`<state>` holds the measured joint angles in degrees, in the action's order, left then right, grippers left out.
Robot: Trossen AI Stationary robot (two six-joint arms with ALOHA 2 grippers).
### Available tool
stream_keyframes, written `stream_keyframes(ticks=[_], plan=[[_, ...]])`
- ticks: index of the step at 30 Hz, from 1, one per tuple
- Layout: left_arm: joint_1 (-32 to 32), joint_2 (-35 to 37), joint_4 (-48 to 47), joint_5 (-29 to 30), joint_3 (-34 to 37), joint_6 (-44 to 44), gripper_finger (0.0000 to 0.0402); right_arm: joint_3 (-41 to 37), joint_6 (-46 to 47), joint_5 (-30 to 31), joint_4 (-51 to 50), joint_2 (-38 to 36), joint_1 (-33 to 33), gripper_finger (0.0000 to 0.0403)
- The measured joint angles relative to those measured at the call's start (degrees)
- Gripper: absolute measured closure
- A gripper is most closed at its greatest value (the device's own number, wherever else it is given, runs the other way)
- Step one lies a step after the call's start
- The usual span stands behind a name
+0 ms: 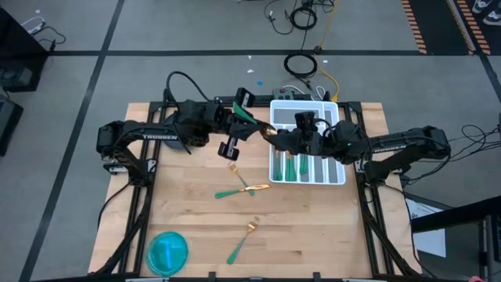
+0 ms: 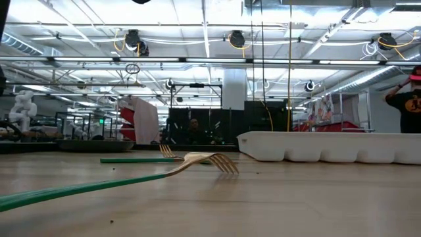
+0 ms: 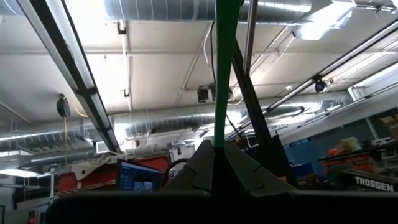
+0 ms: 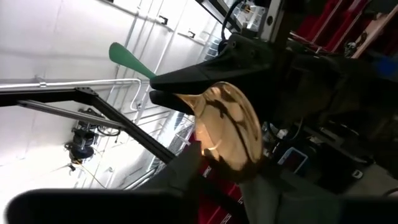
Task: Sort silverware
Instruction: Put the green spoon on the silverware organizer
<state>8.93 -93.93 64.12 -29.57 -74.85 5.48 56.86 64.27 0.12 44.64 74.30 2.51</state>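
A spoon with a gold bowl (image 4: 227,130) and a slim green handle (image 3: 222,74) is held in the air between both arms, beside the white tray's (image 1: 338,178) left end. My left gripper (image 1: 244,125) is shut on its handle. My right gripper (image 1: 271,138) is closing on its bowl; in the right wrist view the left gripper's dark fingers (image 4: 205,74) show just behind the bowl. Two forks (image 1: 235,190) (image 1: 244,241) (image 1: 234,168) and a knife lie flat on the wooden table. Several more pieces lie in the tray's compartments (image 1: 291,164). My left gripper pinches the green handle (image 3: 219,140) between its two fingers, which lie across it. The handle's free end (image 4: 127,57) sticks out past them. The spoon is lifted clear of the table. My right gripper has the gold bowl (image 4: 214,163) between its two fingers (image 4: 180,177), coming from the table's right side, slanting upward. The bowl's broad face shows between them. The spoon hangs clear of table and tray.
A blue round plate (image 1: 167,252) sits at the table's near left corner. The tray (image 2: 329,146) stands at the far right. A fork (image 2: 197,163) lies close in front of the low camera. Bare wood lies between the forks and the right edge.
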Motion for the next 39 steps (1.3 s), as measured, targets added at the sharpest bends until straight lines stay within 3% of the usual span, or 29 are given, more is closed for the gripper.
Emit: stream_keyframes(ticks=[5,9,14,27,34,39], plan=[[0.1,0.0,0.4,0.0,0.0,-0.2,0.0389,0.0,-0.4,-0.2,0.1,0.0,-1.0,0.0353],[0.1,0.0,0.7,0.1,0.0,-0.3,0.0389,0.0,-0.9,-0.5,0.2,0.0,-1.6,0.0370],[0.1,0.0,0.7,0.1,0.0,-0.2,0.0389,0.0,-1.7,-0.6,0.2,0.0,-1.7,0.0363],[0.0,-0.1,1.2,-0.3,0.0,0.6,0.0389,0.0,-5.0,2.5,0.1,0.0,-1.8,0.0282],[0.0,-0.1,1.4,-0.3,0.0,0.3,0.0389,0.1,-5.2,3.0,-1.0,0.0,-1.8,0.0293],[0.0,-0.1,1.3,-0.3,0.0,0.3,0.0389,0.1,-5.9,3.0,-2.1,-0.1,-1.8,0.0337]])
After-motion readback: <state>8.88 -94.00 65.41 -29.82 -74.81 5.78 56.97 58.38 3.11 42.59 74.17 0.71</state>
